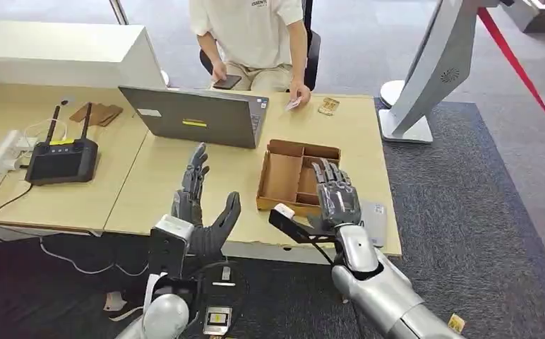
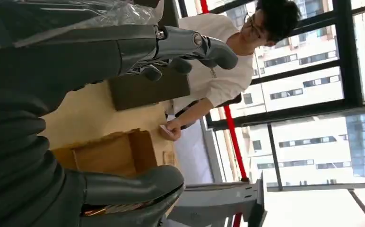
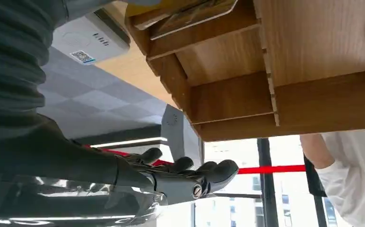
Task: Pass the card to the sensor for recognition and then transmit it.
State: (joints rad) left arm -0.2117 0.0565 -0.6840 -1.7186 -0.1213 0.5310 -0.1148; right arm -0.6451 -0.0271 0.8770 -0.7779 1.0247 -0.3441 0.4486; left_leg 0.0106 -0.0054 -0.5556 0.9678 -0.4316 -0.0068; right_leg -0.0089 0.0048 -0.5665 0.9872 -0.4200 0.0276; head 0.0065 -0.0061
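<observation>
Fig.: Both hands empty, fingers apart, w/ right hand (image 1: 336,194) over brown divided wooden tray (image 1: 281,176); left hand (image 1: 200,205) raised.
Risk: fingers may snag tray dividers, missing the card in the person's hand.

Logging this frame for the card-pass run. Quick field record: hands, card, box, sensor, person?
left hand: open, fingers spread, raised over the table, holding nothing
right hand: open, over the wooden box, holding nothing
card: in the person's hand at the table's far edge
sensor: flat grey pad by the right hand
laptop: beyond the left hand
</observation>
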